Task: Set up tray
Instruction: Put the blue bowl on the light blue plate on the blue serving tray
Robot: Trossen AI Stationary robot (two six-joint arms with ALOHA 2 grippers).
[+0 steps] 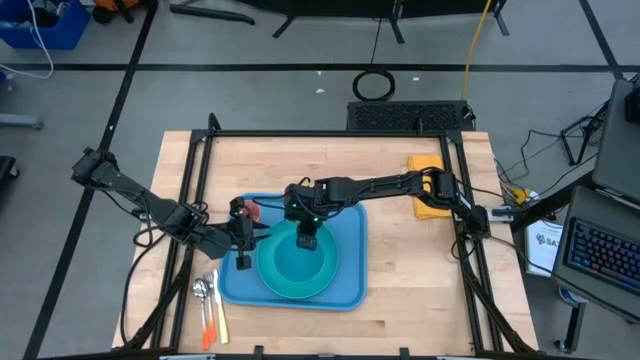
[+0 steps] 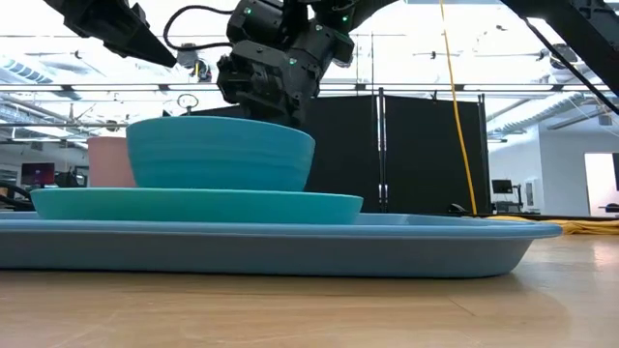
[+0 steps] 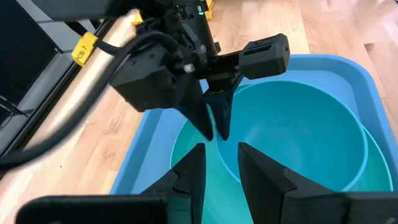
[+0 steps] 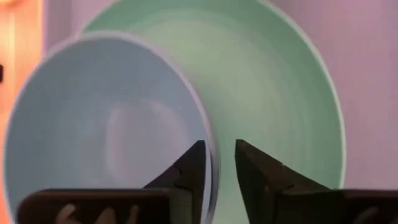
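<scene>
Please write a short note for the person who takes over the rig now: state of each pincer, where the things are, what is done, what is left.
Right pincer: over the bowl's rim, fingers astride it with a gap, not clamping.
Left pincer: at the tray's left edge, open, empty.
Done: plate on tray, bowl on plate, pink cup behind.
Left: cutlery lies on the table beside the tray.

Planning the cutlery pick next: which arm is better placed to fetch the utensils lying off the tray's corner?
Left, probably. The left gripper hovers at the tray's left edge, close to the utensils. The right gripper sits over the bowl on the plate, its fingers straddling the bowl's rim.
</scene>
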